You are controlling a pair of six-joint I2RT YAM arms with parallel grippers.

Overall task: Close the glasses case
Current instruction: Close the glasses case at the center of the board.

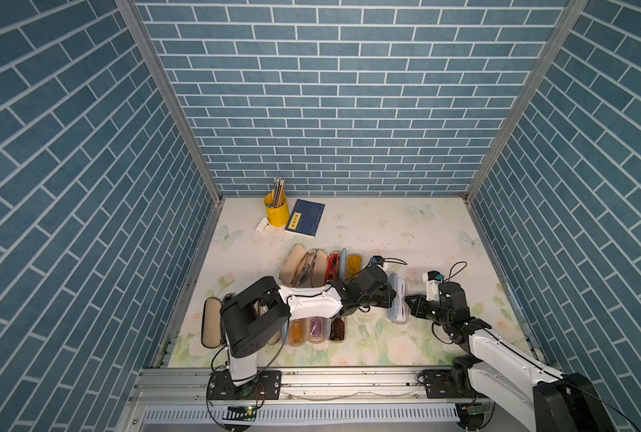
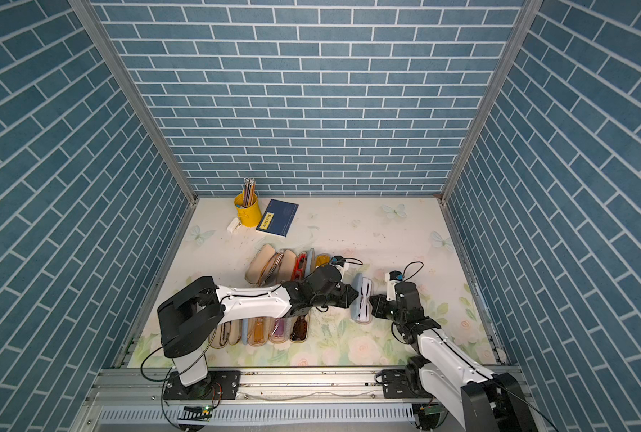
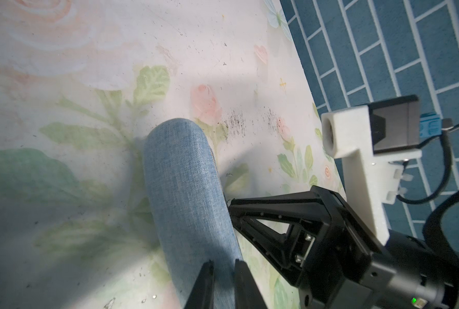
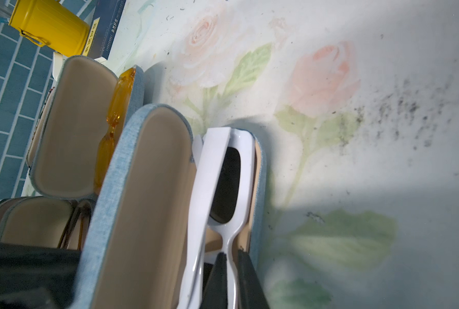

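The open denim glasses case point(image 1: 393, 281) lies on the floral desk point(image 1: 386, 232) between both arms. The left wrist view shows only the lid's cloth back, with the slightly open left tool point(image 3: 223, 264) against it. The right wrist view shows white sunglasses point(image 4: 217, 187) inside, with the closed right tool point(image 4: 232, 258) at the base rim.

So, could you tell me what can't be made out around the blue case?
Whether the left gripper touches the blue case: the left arm hides it in both top views.
The near row of cases: partly under that arm.
The book's label: too small, top views.
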